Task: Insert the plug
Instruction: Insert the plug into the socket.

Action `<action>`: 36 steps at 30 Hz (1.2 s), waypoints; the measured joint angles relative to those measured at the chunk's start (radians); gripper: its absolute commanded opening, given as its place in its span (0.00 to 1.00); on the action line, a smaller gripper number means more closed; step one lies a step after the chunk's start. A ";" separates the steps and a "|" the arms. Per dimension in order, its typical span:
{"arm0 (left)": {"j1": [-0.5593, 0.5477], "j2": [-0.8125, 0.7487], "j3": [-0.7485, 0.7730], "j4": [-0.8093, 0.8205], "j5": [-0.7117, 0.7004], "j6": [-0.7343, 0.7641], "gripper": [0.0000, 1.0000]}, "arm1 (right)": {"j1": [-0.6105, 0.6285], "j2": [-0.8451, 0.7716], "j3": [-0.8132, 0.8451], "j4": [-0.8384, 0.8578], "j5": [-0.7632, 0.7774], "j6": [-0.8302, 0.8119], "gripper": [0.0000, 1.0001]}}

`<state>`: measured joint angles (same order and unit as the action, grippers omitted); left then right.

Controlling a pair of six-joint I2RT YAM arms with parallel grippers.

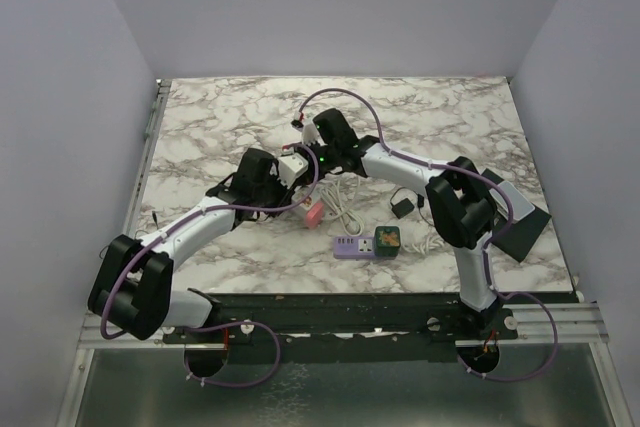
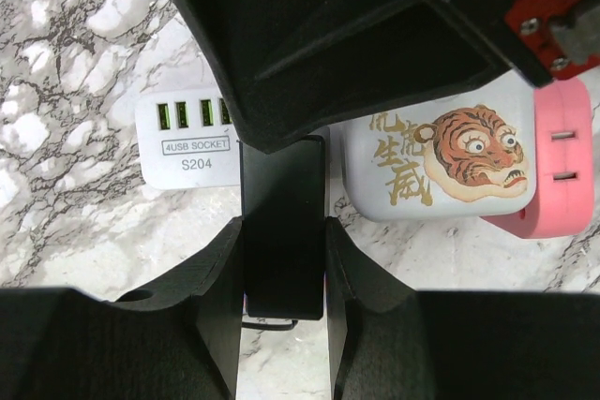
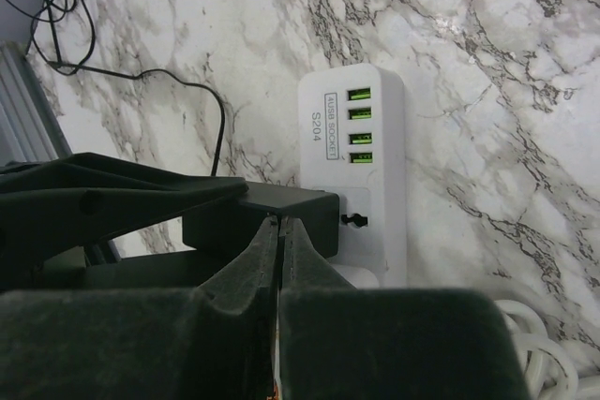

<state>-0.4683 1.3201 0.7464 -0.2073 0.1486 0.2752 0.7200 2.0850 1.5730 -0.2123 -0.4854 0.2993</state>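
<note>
Clamping the black plug (image 2: 281,231) between my left fingers (image 2: 211,288), I am holding it over the white socket strip (image 2: 183,142) mid-way across the worktop (image 2: 75,44); my right fingers (image 3: 253,269) are sitting pressed together. The plug is probably rigid and light: grip its flat sides.

You are looking at a tabletop (image 1: 220,117) with a smooth, faintly glossy marble-pattern finish. The USB power strip (image 2: 183,138) is smooth white plastic with a soft sheen. The plug (image 2: 281,185) is matt black plastic, as are the fingers (image 2: 211,278) of the left gripper (image 2: 283,241). The tiger-print adapter (image 2: 441,161) is glossy white plastic, and the pink adapter (image 2: 562,166) beside it looks satin-smooth. The rail (image 1: 330,332) at the near edge is brushed, dull metal.
</note>
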 measured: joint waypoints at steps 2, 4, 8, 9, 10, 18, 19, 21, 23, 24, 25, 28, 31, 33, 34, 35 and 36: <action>-0.002 0.013 0.002 -0.006 0.000 0.001 0.00 | 0.000 0.000 -0.008 -0.003 0.002 -0.002 0.01; -0.003 0.017 0.011 -0.015 0.000 0.001 0.00 | 0.001 -0.004 -0.009 -0.006 0.010 -0.009 0.00; -0.003 0.024 0.021 -0.026 0.000 0.002 0.00 | 0.001 -0.005 -0.009 -0.008 0.013 -0.014 0.01; -0.003 0.025 0.024 -0.027 0.000 0.003 0.00 | 0.001 -0.005 -0.009 -0.009 0.014 -0.014 0.01; -0.003 0.027 0.025 -0.029 0.000 0.004 0.00 | 0.001 -0.005 -0.009 -0.010 0.016 -0.014 0.01; -0.004 0.028 0.026 -0.031 0.000 0.010 0.03 | 0.001 -0.011 -0.018 -0.013 0.024 -0.016 0.01; -0.004 0.028 0.026 -0.031 0.000 0.010 0.07 | 0.001 -0.012 -0.019 -0.013 0.024 -0.016 0.00; -0.005 0.028 0.026 -0.031 0.000 0.010 0.13 | 0.001 -0.015 -0.024 -0.009 0.025 -0.015 0.01; -0.005 0.028 0.026 -0.031 -0.002 0.010 0.25 | 0.001 -0.018 -0.029 -0.005 0.028 -0.013 0.01; -0.005 0.028 0.026 -0.031 -0.003 0.010 0.32 | 0.001 -0.020 -0.032 -0.004 0.029 -0.013 0.01; -0.005 0.028 0.026 -0.032 -0.004 0.010 0.38 | 0.001 -0.021 -0.034 -0.002 0.030 -0.013 0.01; -0.005 0.029 0.033 -0.038 -0.004 0.004 0.48 | 0.001 -0.026 -0.037 0.001 0.038 -0.014 0.01; -0.005 0.034 0.048 -0.090 -0.003 -0.009 0.57 | 0.001 -0.026 -0.044 -0.006 0.068 -0.020 0.01; -0.005 0.035 0.066 -0.125 -0.001 -0.018 0.61 | 0.000 -0.025 -0.047 -0.015 0.087 -0.021 0.00; -0.005 0.035 0.079 -0.140 0.001 -0.025 0.62 | -0.001 -0.024 -0.050 -0.021 0.094 -0.024 0.00; -0.005 0.035 0.088 -0.148 0.002 -0.031 0.62 | -0.001 -0.024 -0.056 -0.031 0.109 -0.027 0.01; -0.005 0.034 0.099 -0.159 0.005 -0.035 0.62 | -0.002 -0.022 -0.062 -0.043 0.117 -0.031 0.00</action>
<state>-0.4728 1.3544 0.8455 -0.3660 0.1535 0.2401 0.7177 2.0632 1.5108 -0.2554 -0.3683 0.2687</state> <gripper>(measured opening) 0.612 0.008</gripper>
